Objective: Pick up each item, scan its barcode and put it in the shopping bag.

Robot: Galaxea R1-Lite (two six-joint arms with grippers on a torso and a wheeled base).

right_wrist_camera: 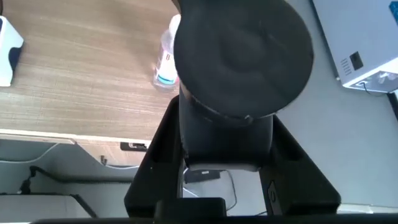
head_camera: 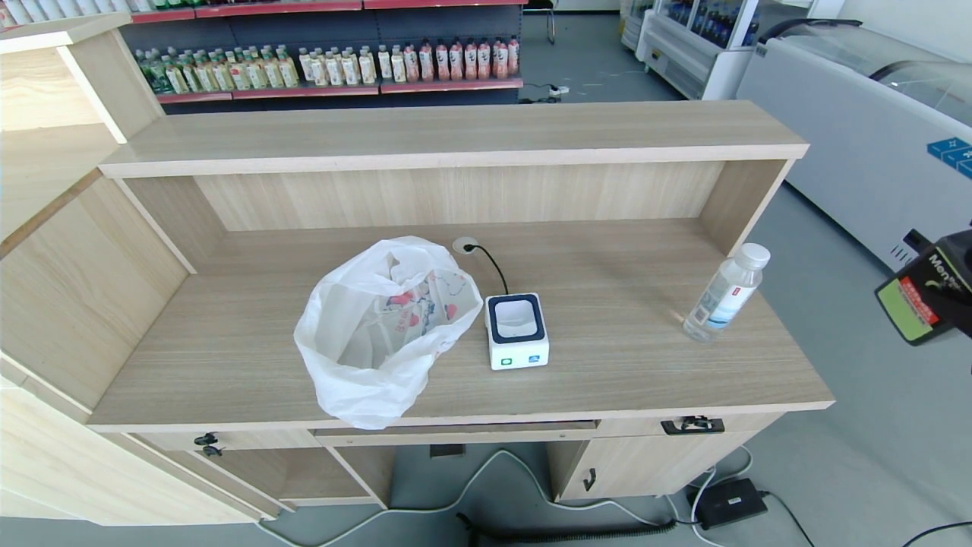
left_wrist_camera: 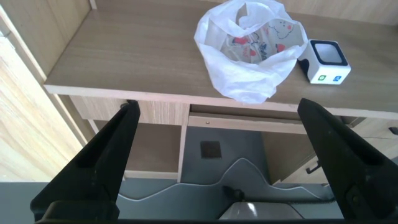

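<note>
Right tool (right_wrist_camera: 227, 130) clenched on dark canister (right_wrist_camera: 242, 56), off the right end of the desk (head_camera: 607, 365); head view shows its green label, right wrist view its round black lid. Left tool (left_wrist_camera: 217, 109) released

Pale wood, white plastic, a few dark accents.
At centre frame, the white shopping bag (head_camera: 364, 334) carries red and blue print, and the white scanner (head_camera: 518, 334) has a navy rim and green and blue squares. At right, the clear bottle (head_camera: 721, 298) has a white cap, and the black canister (head_camera: 930, 292) has a green-and-red label. The counter (head_camera: 623, 357) is pale wood-grain.
</note>
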